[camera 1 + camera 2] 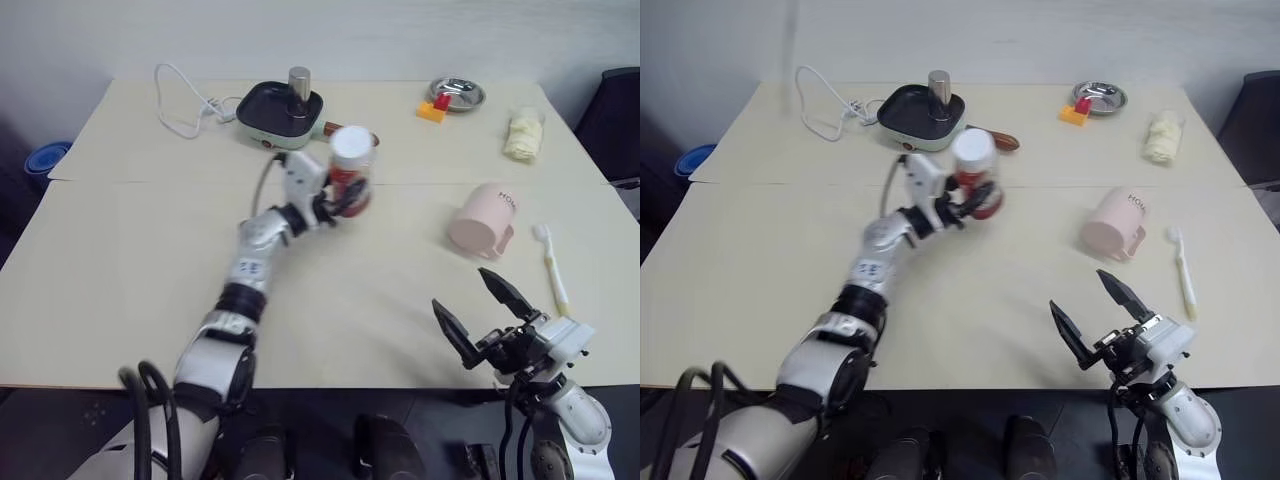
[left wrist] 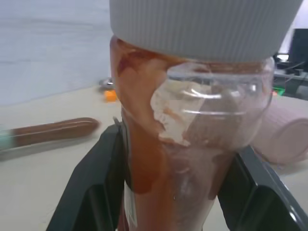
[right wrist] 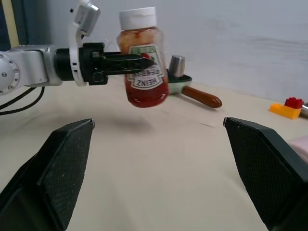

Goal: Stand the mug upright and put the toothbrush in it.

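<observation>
**Mug on its side, right tool nearest**

Our left tool (image 1: 335, 205) is clamped on a ketchup bottle (image 1: 351, 170), held clear above the tabletop (image 1: 120, 280) mid-scene. Our right tool (image 1: 485, 315) hangs near the front edge with jaws spread wide, holding nothing.

The mug (image 1: 483, 220) lies tipped on the right side, just beyond the right tool, nothing visible inside it. The toothbrush (image 1: 551, 265) lies just right of it, long axis running near to far, bristles far. We judge the right arm better placed for both.
</observation>
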### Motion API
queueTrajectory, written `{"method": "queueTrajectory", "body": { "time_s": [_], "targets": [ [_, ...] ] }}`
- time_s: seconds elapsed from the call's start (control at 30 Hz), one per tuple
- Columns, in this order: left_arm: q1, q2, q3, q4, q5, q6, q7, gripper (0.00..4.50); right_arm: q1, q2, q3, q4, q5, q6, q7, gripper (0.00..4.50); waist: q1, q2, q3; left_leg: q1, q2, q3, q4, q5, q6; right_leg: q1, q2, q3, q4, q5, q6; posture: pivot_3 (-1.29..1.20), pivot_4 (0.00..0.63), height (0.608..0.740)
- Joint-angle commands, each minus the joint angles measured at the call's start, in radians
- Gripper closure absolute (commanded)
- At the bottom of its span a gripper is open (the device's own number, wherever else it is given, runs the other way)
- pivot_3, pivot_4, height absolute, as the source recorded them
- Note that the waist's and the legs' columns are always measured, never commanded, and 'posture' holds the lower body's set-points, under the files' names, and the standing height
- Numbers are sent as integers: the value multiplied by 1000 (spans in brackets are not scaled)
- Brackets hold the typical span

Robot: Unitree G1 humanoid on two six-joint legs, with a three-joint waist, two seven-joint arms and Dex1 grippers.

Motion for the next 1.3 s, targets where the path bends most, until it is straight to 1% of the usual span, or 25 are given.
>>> {"method": "queueTrajectory", "body": {
  "time_s": [0.03,0.13,0.23,0.3,0.37,0.43,0.47,0.57,0.6,0.67,0.87,0.9,0.93,1.0,1.07,1.17,1.27,1.3],
  "targets": [
    [185,154,93,-348,2,196,70,2368,-48,-53,61,0,35,13,109,0,-11,0,0,0,2,0,0,0,0,0,0,0,1,0,0,0,150,740],
    [352,264,240,-532,-21,367,168,2368,-118,-74,137,16,58,23,206,0,-7,-1,1,0,4,-2,0,0,0,0,-1,0,1,0,-1,0,150,740],
    [505,353,364,-637,-25,445,200,2368,-203,-57,185,45,70,38,240,0,-5,-3,1,-1,4,-3,1,0,1,1,-3,-1,1,0,-1,0,150,740],
    [566,375,430,-673,-41,479,227,2368,-238,-48,198,61,75,48,245,0,4,-3,1,0,3,-4,1,0,1,1,-5,-2,1,0,-1,0,150,740],
    [618,367,491,-721,-83,524,245,2368,-272,-43,210,74,76,69,247,0,17,-3,1,-1,1,-5,1,-1,1,1,-7,-3,1,0,-1,0,150,740],
    [667,353,532,-762,-115,547,255,1641,-304,-45,215,91,73,90,245,0,21,-3,0,-1,-2,-7,1,-1,2,2,-10,-4,1,0,-1,0,150,740],
    [684,348,543,-775,-127,559,260,1387,-317,-47,215,99,71,97,244,0,23,-3,0,-1,-3,-7,1,-1,2,3,-12,-4,1,0,-1,0,150,740],
    [722,342,581,-809,-176,588,257,356,-350,-61,201,119,74,124,245,0,25,-4,0,-1,-3,-8,1,-1,3,4,-13,-5,1,0,-1,0,150,740],
    [734,344,593,-818,-192,594,249,87,-356,-68,193,124,76,133,247,0,23,-4,0,-1,-3,-8,1,-1,2,4,-13,-6,1,0,-1,0,150,740],
    [773,353,611,-825,-215,586,218,35,-359,-81,180,130,81,145,252,0,19,-4,0,-1,-3,-8,1,-1,2,3,-13,-7,1,0,-1,0,150,740],
    [1028,410,673,-769,-220,444,16,35,-306,-143,116,128,99,171,279,0,6,-4,0,-1,-2,-4,0,-2,2,2,-11,-7,0,-1,-2,0,150,740],
    [1055,417,677,-765,-222,432,-6,35,-299,-148,108,126,99,173,279,0,7,-4,0,-1,-1,-4,0,-2,2,2,-11,-7,0,-1,-2,0,150,740],
    [1113,433,686,-775,-233,407,-77,35,-270,-163,80,132,100,163,286,0,12,-4,0,-1,-1,-4,0,-2,2,2,-11,-7,0,-1,-2,0,150,740],
    [1189,459,686,-853,-286,405,-192,35,-198,-187,9,144,103,144,288,0,17,-7,-2,0,-2,-5,0,-2,2,1,-13,-7,-1,-1,-2,0,150,740],
    [1188,485,627,-957,-348,435,-238,35,-139,-209,-53,172,96,110,298,0,31,-6,-2,-2,-2,-6,0,-5,3,2,-14,-6,-1,-1,-2,0,150,740],
    [1051,498,464,-1035,-360,432,-240,35,-76,-233,-150,228,121,110,289,0,46,-5,-2,-1,-4,-7,1,-6,5,4,-16,-4,-4,-1,-2,0,150,740],
    [957,483,386,-1029,-346,405,-236,35,-40,-241,-191,233,127,127,283,0,34,-1,-5,1,-3,-5,1,-5,5,5,-15,-2,-6,1,-2,0,150,740],
    [913,479,331,-1018,-344,400,-255,35,-8,-234,-222,230,118,116,262,0,30,0,-5,3,-2,-3,0,-5,3,4,-13,-3,-4,1,-2,0,150,740]
  ]
}}
